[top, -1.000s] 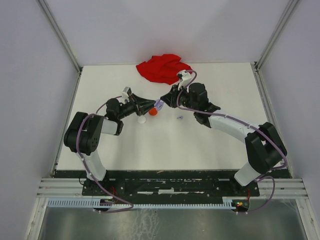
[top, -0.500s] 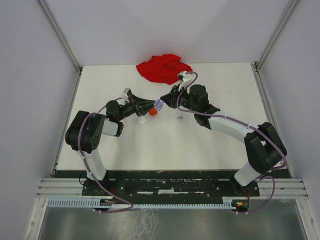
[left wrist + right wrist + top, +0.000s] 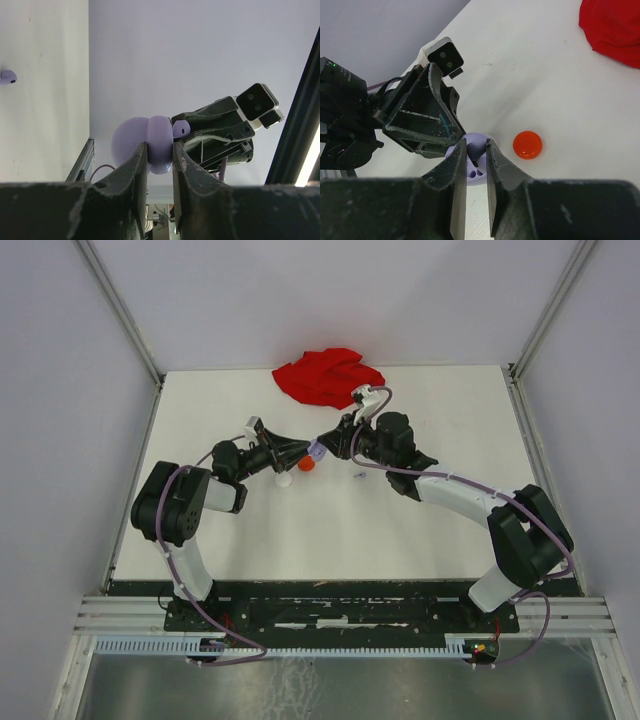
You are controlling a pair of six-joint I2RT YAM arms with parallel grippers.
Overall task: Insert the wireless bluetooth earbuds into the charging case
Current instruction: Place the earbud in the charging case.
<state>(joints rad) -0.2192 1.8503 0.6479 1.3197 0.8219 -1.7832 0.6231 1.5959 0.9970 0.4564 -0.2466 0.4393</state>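
The right gripper, pinched nearly shut on a lavender earbud, holds it at the open charging case clamped in the left gripper at frame centre, where slight misalignment could pop the bud loose or twist the case, whose sockets the fingers mostly hide.
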